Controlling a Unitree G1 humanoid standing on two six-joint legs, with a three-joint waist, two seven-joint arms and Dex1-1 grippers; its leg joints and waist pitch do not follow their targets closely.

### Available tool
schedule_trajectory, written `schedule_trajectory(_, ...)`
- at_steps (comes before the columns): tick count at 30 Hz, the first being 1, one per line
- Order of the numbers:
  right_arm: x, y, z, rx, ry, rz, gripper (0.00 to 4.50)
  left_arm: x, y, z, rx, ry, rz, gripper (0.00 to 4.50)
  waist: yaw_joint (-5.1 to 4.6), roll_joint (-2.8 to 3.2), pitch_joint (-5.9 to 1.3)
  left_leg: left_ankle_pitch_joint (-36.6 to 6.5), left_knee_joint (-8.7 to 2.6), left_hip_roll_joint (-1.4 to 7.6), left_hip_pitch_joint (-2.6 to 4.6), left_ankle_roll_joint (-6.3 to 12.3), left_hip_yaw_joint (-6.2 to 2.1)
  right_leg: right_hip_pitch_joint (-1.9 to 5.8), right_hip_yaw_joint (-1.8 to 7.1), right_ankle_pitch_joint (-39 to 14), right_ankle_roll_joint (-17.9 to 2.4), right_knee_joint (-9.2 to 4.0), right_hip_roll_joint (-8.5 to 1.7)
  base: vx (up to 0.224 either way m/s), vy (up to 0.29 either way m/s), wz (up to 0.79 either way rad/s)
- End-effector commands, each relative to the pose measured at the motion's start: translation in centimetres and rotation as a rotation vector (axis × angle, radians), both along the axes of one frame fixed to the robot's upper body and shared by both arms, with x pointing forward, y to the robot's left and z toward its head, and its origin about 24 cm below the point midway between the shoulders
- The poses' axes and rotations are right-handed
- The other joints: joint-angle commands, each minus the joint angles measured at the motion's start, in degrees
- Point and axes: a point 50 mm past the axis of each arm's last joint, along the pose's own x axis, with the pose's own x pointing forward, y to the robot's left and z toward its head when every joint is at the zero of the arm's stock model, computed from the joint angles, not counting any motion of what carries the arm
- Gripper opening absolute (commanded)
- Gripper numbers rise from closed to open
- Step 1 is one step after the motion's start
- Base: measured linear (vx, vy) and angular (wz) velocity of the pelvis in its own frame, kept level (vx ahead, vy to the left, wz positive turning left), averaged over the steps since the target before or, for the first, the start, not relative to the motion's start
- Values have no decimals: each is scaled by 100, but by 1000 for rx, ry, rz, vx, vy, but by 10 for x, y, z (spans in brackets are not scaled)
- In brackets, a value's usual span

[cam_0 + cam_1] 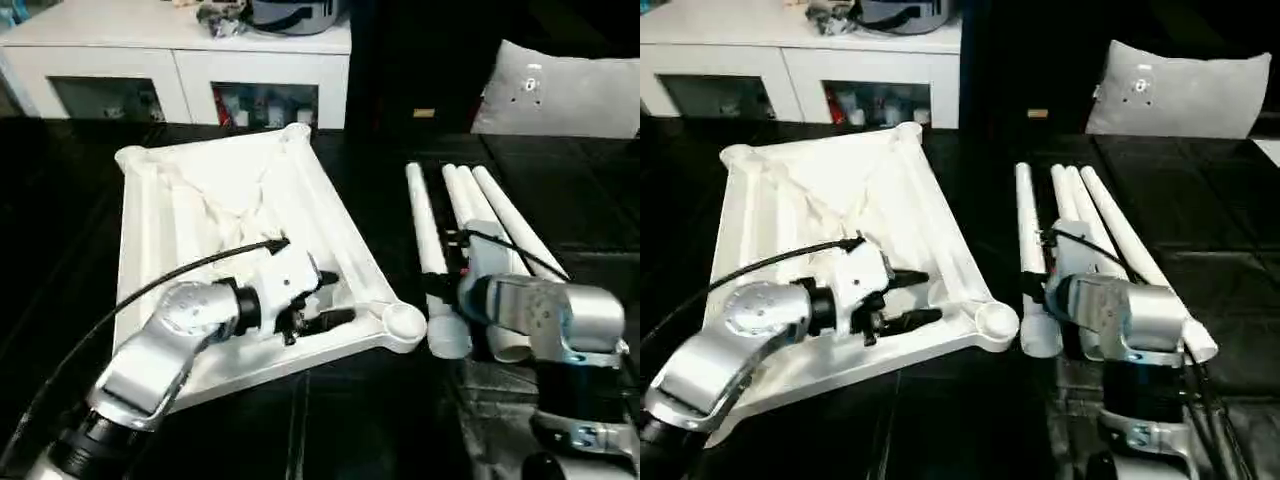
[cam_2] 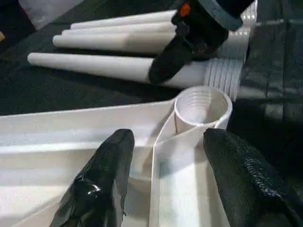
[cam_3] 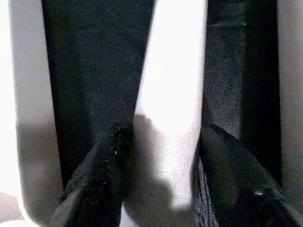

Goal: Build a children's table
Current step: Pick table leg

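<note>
The white plastic square table top (image 1: 230, 250) lies upside down on the dark work surface (image 1: 350, 420), its X-ribbed underside facing up. This orientation exposes the round corner sockets, which is presumably why it is laid so: the legs must enter from this side. The nearest corner socket (image 2: 202, 108) is open and shows internal threading.

The left gripper (image 1: 318, 305) hovers low over the inverted top near that socket. Its two black fingers (image 2: 102, 179) stand moderately apart, straddling a raised rib without pinching it; nothing is held. In my judgement this arm is stationed to steady the top, or to watch the socket, while a leg is brought over.

Four long white tapered tubular legs (image 1: 470, 215) lie side by side on the surface to the right of the top, wide threaded ends toward the robot. They are just beside the target socket, so the transfer should be short.

The right gripper (image 2: 182, 52) is down over the leg nearest the top (image 3: 173, 104). In the right wrist view its fingers flank this leg on both sides, one finger at or very near the surface. Whether the grip is already firm I cannot tell.

Assessment: leg pickup in progress; no leg yet seated in any socket.
</note>
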Motion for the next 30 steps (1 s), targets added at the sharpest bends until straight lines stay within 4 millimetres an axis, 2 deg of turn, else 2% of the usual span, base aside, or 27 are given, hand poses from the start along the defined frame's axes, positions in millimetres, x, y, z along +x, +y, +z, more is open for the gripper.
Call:
schedule_trajectory(1,4,0,8,9,-42,-21,192,9,4,5,9,-52,60,277,2,-21,-322,-473,-416,321,139,-337,-50,131,126,687,-1148,-344,-335,0,0,0)
schedule_trajectory(3,9,3,17,40,-114,-26,188,14,5,8,-21,-76,115,277,11,-38,-326,-510,-423,326,141,-348,-59,140,126,625,-1123,-351,-352,0,0,0)
schedule_trajectory(5,11,3,20,41,-155,-24,185,17,5,10,-30,-85,138,277,17,-26,-334,-452,-413,331,137,-341,-59,140,125,729,-1122,-342,-360,0,0,0)
schedule_trajectory(6,16,2,29,75,-276,-29,184,21,6,13,-53,-92,184,277,25,-14,-335,-437,-410,330,132,-335,-61,142,123,784,-1119,-340,-365,0,0,0)
schedule_trajectory(7,17,2,33,92,-316,-30,184,22,6,15,-67,-96,197,277,26,-22,-338,-467,-405,337,133,-325,-55,138,126,803,-1114,-339,-373,0,0,0)
schedule_trajectory(8,17,2,41,160,-379,-34,184,25,6,19,-101,-101,230,277,25,-30,-337,-466,-403,336,122,-287,-56,150,128,863,-1113,-341,-375,0,0,0)
schedule_trajectory(10,16,3,48,254,-425,-28,183,30,6,25,-150,-105,260,277,48,14,-348,-439,-389,329,128,-214,-60,145,129,1000,-1125,-326,-367,0,0,0)
schedule_trajectory(13,15,6,53,355,-474,3,182,41,7,34,-208,-112,308,277,58,-6,-354,-347,-385,318,118,-119,-70,163,110,1176,-1205,-317,-352,0,0,0)
schedule_trajectory(16,16,6,59,435,-562,28,181,49,3,44,-287,-93,332,311,78,-9,-355,-354,-382,322,117,-96,-66,160,106,1081,-1266,-325,-368,0,0,0)
schedule_trajectory(18,11,10,72,617,-699,122,181,53,-8,57,-401,-63,307,322,106,-66,-358,-398,-370,331,106,-1,-48,170,112,1051,-1341,-328,-388,0,0,0)
schedule_trajectory(19,11,10,73,637,-709,131,181,53,-9,58,-413,-59,306,331,125,-62,-354,-413,-368,335,107,46,-42,173,115,1061,-1384,-324,-398,0,0,0)
schedule_trajectory(20,3,12,80,783,-764,219,181,56,-17,70,-545,12,300,350,173,-113,-354,-286,-353,336,94,209,-33,183,110,1117,-1464,-311,-402,0,0,0)
schedule_trajectory(21,3,12,80,783,-764,219,181,56,-17,70,-545,12,300,350,195,-93,-366,-224,-340,341,99,250,-38,182,105,1171,-1518,-295,-413,0,0,0)
schedule_trajectory(22,-2,13,83,833,-775,277,181,57,-22,77,-633,69,296,359,191,-146,-353,-155,-335,343,87,339,-28,173,97,1204,-1579,-305,-398,0,0,0)
schedule_trajectory(24,-6,15,84,874,-781,325,181,58,-28,83,-711,114,285,376,237,-130,-352,-55,-319,344,82,432,-33,169,87,1192,-1695,-304,-411,0,0,0)
schedule_trajectory(26,-10,17,85,902,-785,374,181,56,-36,91,-825,188,235,389,238,-153,-338,-102,-331,342,78,460,-31,167,86,1016,-1679,-319,-407,0,0,0)
schedule_trajectory(29,-15,20,88,943,-798,429,181,50,-46,104,-982,280,151,427,282,-176,-322,-257,-344,346,81,388,-30,163,91,616,-1687,-361,-427,0,0,0)
schedule_trajectory(30,-15,21,88,952,-801,435,181,49,-47,106,-1003,293,144,427,278,-174,-321,-269,-349,348,82,374,-32,161,91,585,-1665,-364,-420,0,0,0)
